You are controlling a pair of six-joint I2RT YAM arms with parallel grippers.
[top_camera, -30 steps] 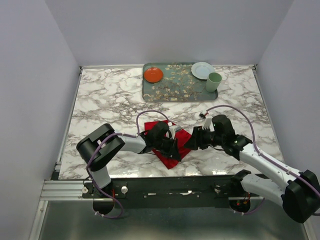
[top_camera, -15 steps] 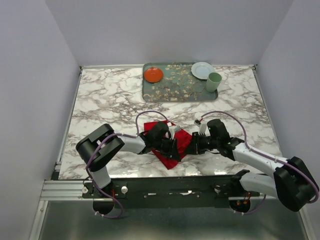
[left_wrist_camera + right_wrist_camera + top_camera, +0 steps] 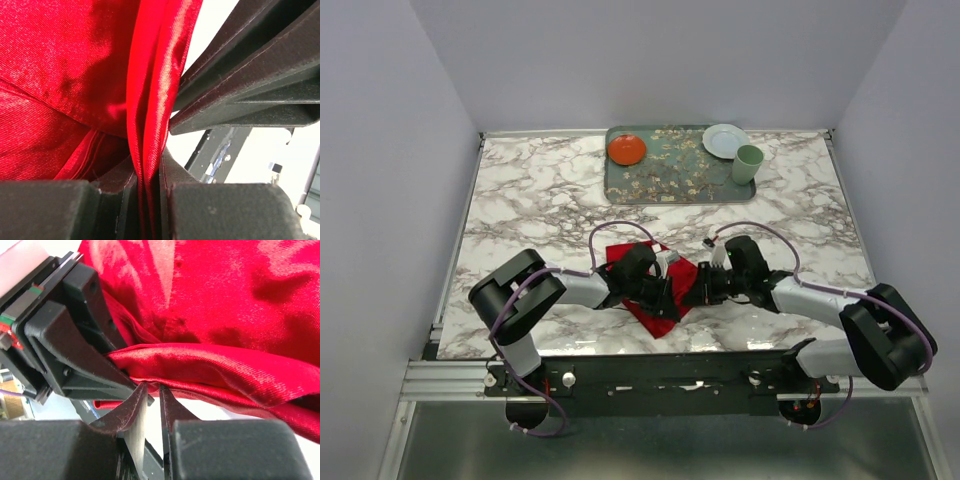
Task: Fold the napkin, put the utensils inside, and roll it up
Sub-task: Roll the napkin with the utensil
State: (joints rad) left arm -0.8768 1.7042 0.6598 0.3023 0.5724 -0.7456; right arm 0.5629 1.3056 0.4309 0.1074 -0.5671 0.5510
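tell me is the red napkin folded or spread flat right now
Folded, not spread: the napkin is bunched up, with doubled layers pinched in the left claw.

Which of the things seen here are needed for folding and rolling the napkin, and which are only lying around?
In use: napkin, left fingers pinching its fold, right fingers nearly shut at its edge. Utensils not visible.
Lying about: floral tray, orange plate, pale plate, green cup, all at the far side.
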